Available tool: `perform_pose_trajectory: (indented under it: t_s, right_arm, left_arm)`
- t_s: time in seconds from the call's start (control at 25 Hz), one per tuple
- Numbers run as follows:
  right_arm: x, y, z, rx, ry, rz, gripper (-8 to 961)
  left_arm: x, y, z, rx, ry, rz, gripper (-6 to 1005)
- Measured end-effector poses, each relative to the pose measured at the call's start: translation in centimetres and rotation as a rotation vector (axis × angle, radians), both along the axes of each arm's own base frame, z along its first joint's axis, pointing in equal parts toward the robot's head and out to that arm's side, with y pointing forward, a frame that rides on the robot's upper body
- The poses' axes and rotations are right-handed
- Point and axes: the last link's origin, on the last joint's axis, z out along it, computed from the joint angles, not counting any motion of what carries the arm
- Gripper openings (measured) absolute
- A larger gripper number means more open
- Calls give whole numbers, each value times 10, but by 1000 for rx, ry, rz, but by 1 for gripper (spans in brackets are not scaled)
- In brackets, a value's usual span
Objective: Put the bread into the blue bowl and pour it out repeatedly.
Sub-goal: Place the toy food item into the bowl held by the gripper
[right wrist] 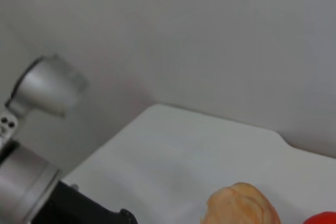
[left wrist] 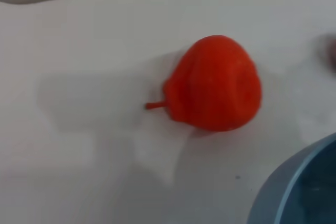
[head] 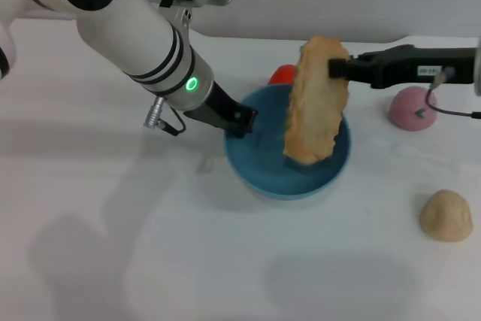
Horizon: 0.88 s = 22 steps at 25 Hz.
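The bread [head: 316, 103], a long tan-and-orange loaf, hangs almost upright over the blue bowl [head: 259, 169], its lower end down inside the bowl. My right gripper [head: 336, 69] comes in from the right and is shut on the loaf's upper end. The loaf's top also shows in the right wrist view [right wrist: 242, 206]. My left gripper [head: 242, 122] is at the bowl's left rim and grips it. The bowl's edge shows in the left wrist view [left wrist: 294, 187].
A red toy fruit [left wrist: 215, 83] lies behind the bowl, half hidden in the head view [head: 281, 74]. A pink round toy [head: 412, 107] sits at the right and a small beige lump [head: 446, 215] at the front right. The table is white.
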Motion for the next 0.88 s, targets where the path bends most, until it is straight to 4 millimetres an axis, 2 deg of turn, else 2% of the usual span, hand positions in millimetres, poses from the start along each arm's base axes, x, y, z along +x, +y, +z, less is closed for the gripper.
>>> perform_pose_trajectory:
  t_s: [0.56,0.76,0.88]
  right_arm:
    - [-12,-1,-29,-47,-153,99,138]
    - [-13,-1,-23,3,-143,107,245]
    - [-11,-1,-14,44,-115,95,357]
  left_arm:
    - [2,0,-1,-1,-24,8,2]
    - [-2,0,-1,-2,-20,19,9]
    - [-8,-1,-2,-8,-11,37,12]
